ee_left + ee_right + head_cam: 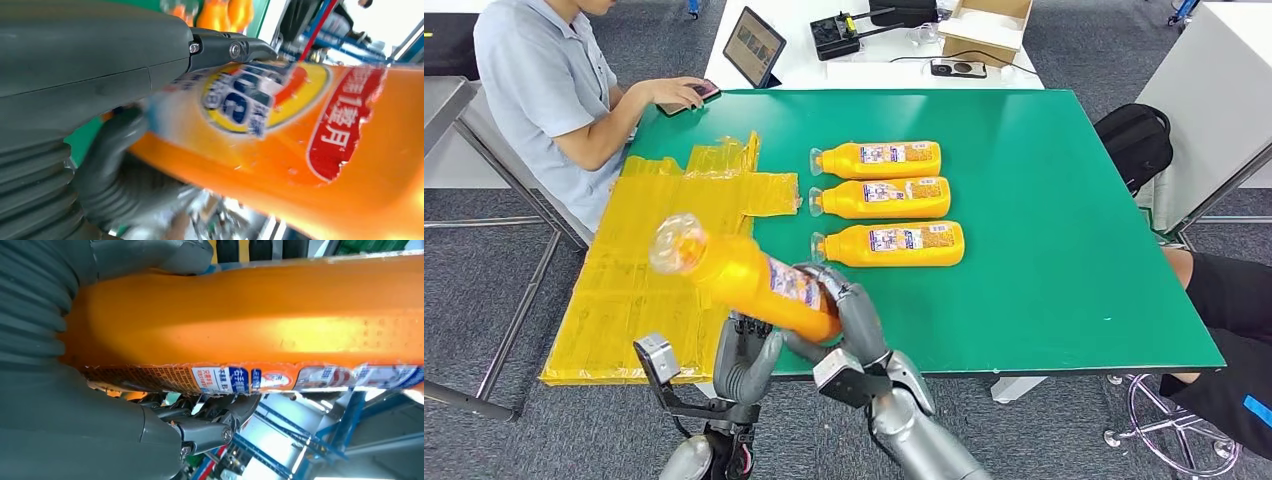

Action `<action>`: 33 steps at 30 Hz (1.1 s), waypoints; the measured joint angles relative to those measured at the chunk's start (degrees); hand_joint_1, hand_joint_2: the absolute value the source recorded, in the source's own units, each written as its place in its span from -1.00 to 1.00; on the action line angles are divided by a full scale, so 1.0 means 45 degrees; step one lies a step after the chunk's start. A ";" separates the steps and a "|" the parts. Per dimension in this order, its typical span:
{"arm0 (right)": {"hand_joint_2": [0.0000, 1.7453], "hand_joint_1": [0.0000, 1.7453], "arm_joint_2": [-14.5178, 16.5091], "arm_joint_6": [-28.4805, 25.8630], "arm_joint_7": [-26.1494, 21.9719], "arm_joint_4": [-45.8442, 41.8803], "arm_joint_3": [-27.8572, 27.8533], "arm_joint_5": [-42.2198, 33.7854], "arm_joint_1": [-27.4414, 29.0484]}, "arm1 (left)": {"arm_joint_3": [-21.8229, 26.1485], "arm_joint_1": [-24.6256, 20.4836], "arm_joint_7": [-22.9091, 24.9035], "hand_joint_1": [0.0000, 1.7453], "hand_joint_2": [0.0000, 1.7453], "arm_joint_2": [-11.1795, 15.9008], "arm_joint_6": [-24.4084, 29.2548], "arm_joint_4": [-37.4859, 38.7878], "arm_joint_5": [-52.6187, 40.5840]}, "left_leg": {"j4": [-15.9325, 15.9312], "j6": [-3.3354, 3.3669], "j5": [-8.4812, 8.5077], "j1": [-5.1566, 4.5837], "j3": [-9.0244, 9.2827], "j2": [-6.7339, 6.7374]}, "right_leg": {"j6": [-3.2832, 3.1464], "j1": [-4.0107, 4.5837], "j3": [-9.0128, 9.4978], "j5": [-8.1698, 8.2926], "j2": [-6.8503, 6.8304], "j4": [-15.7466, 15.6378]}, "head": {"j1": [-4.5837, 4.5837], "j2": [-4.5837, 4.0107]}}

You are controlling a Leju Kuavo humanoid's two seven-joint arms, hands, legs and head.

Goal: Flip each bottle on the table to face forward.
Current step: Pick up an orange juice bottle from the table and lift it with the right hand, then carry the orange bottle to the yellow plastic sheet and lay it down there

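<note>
**The right hand lifts one orange bottle**

I see my right hand (849,315) gripping an orange bottle (744,277), raised, tilted, above the green surface (1064,250). Three bottles (884,197) lie beyond; a seated person (554,90) sits beside yellow sheets (639,290).

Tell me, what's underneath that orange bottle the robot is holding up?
Below the held bottle lie crinkled yellow plastic sheets and the green table's near edge. The right hand wraps its lower end, hiding the bottle's base.
</note>
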 joint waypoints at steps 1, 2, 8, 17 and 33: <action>1.00 1.00 0.0023 -0.0001 -0.0001 -0.0024 0.0056 -0.0001 0.0057 | 0.0006 0.0001 -0.0092 -1.00 -1.00 -0.0001 0.0158 -0.0033 -0.0157 | 0.0000 0.0000 0.0000 0.0000 -0.0001 0.0000 | 0.0000 0.0000 0.0000 0.0000 0.0000 0.0000 | 0.0001 0.0000; 1.00 0.98 0.0038 -0.0001 -0.0002 -0.0044 0.0113 0.0006 0.0104 | 0.0012 -0.0007 -0.0153 -1.00 -1.00 -0.0002 0.0267 -0.0061 -0.0265 | 0.0000 0.0000 0.0000 -0.0001 -0.0001 0.0000 | 0.0000 -0.0001 0.0001 0.0000 0.0000 0.0000 | 0.0002 0.0000; 1.00 0.94 0.0105 0.0152 -0.0001 -0.0231 0.0396 0.0058 0.0413 | 0.0062 -0.0033 -0.0595 -1.00 -1.00 -0.0066 0.1277 -0.0311 -0.0882 | 0.0000 0.0001 0.0000 -0.0004 -0.0004 0.0000 | 0.0000 -0.0003 0.0001 0.0001 -0.0001 -0.0002 | 0.0005 0.0000; 1.00 0.88 0.0230 0.0342 0.0023 -0.0346 0.0477 -0.0009 0.0479 | 0.0083 0.0040 -0.0910 -1.00 -1.00 -0.0078 0.1658 -0.0670 -0.1305 | 0.0000 0.0000 0.0001 -0.0001 -0.0004 0.0001 | 0.0000 -0.0001 -0.0005 0.0001 0.0000 -0.0001 | 0.0001 0.0000; 1.00 0.58 0.0224 0.0826 0.0290 -0.0359 0.0247 -0.0022 0.0468 | -0.0044 0.0033 -0.0881 -1.00 -1.00 -0.0070 0.2427 -0.0715 -0.4020 | 0.0000 0.0000 0.0001 -0.0002 -0.0005 0.0001 | 0.0000 -0.0002 -0.0004 0.0001 0.0000 -0.0001 | 0.0001 0.0000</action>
